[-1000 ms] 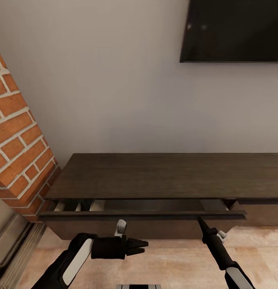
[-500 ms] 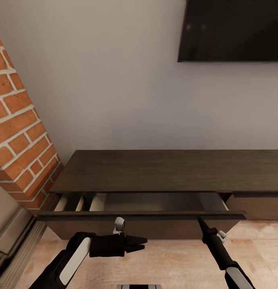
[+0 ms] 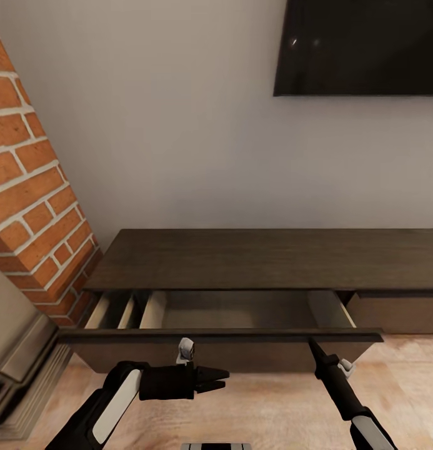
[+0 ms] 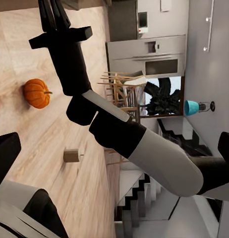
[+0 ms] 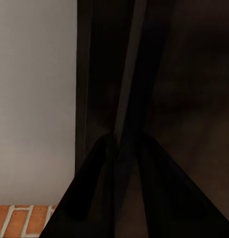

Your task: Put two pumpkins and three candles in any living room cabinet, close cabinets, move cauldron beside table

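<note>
Drawer (image 3: 241, 309) of the cabinet (image 3: 266, 259) stands farther out than a second ago. Right hand (image 3: 312, 342) pinches its front edge, closed; left hand (image 3: 223, 379) hovers open. Pumpkin (image 4: 36, 93) and candle (image 4: 71, 155) lie on the floor (image 4: 25, 124) behind.
</note>
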